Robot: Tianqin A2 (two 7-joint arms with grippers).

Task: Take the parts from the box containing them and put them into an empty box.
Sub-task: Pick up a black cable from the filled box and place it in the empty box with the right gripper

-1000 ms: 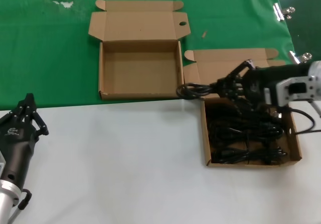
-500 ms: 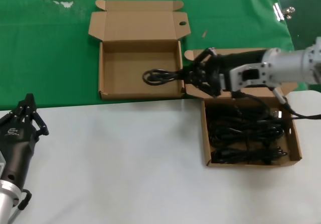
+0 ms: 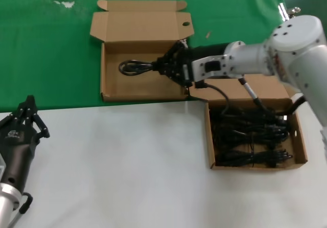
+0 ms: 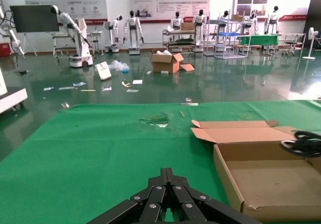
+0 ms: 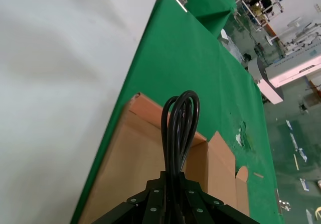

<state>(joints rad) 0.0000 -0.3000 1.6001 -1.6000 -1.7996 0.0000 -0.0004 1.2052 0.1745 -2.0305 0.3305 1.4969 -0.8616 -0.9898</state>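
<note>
My right gripper (image 3: pixel 164 67) is shut on one of the parts, a black coiled cable (image 3: pixel 132 67), and holds it over the floor of the empty box (image 3: pixel 134 87), a shallow brown cardboard box with its lid (image 3: pixel 140 26) folded back. In the right wrist view the cable (image 5: pixel 179 126) sticks out beyond the gripper (image 5: pixel 173 178) above the cardboard. The box containing the parts (image 3: pixel 208 136) lies to the right, with more black cables (image 3: pixel 250 136) in it. My left gripper (image 3: pixel 29 109) is parked at the near left, shut (image 4: pixel 168 173), far from both boxes.
Both boxes lie where the green mat (image 3: pixel 46 59) meets the white tabletop (image 3: pixel 127 161). Metal clips (image 3: pixel 287 12) lie at the mat's far right. The left wrist view shows the empty box (image 4: pixel 266 179) and the cable loop (image 4: pixel 302 143) from the side.
My right gripper has carried the cable to the left, from above the full box to over the empty box. The left arm has not moved.
</note>
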